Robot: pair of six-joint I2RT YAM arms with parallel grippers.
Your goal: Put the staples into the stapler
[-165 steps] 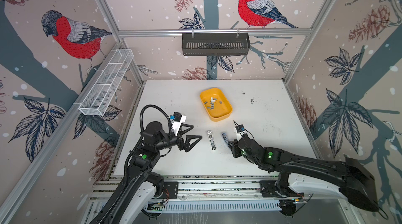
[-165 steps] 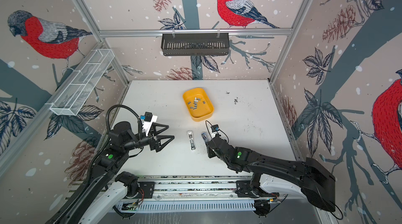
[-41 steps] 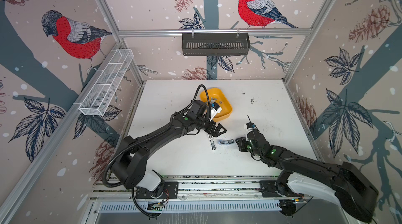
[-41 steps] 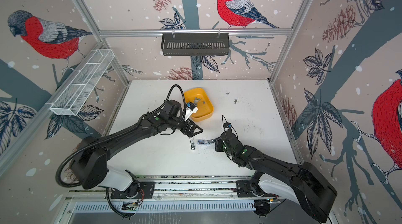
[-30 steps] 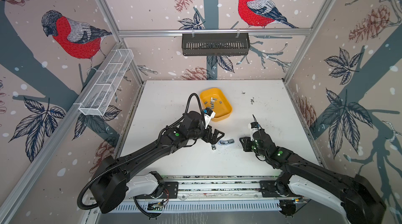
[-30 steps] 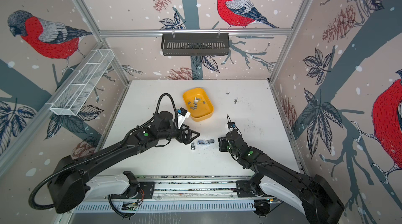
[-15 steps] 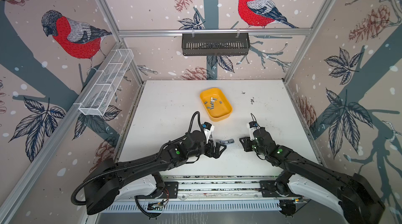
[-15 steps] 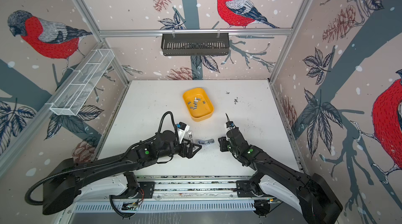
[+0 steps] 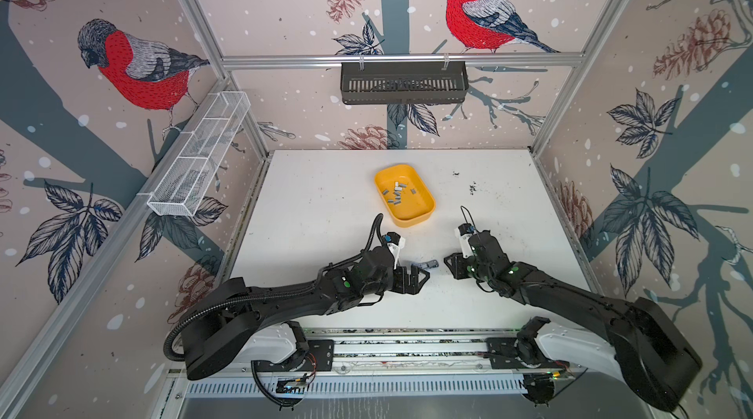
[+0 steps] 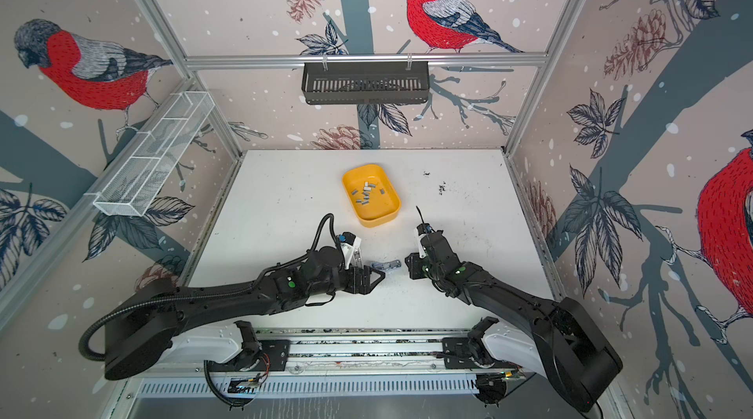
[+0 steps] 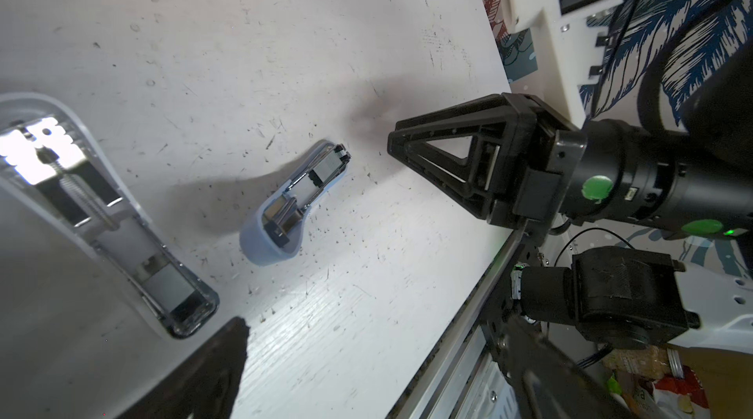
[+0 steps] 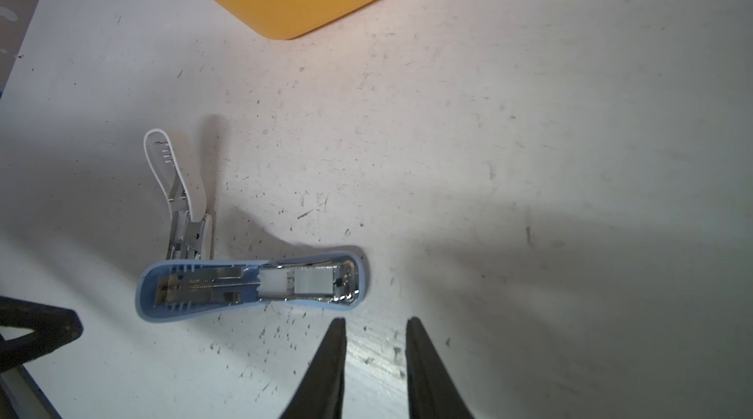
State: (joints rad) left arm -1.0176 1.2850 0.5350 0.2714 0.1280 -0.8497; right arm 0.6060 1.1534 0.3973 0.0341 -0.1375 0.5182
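The left hand point(image 9: 420, 278) has drawn back from the tray point(image 9: 426, 215) toward the front edge of the worktop point(image 9: 326, 193). It lies low, spread wide and empty, just beside the blue stapler point(image 12: 248, 286). That stapler lies open at front centre with a strip point(image 12: 311, 279) showing in its channel, so loading looks done bar closing. Loose staples point(image 9: 396, 194) remain in the tray. The right hand point(image 12: 377, 321), backed just clear, holds nothing, jaws slightly parted.
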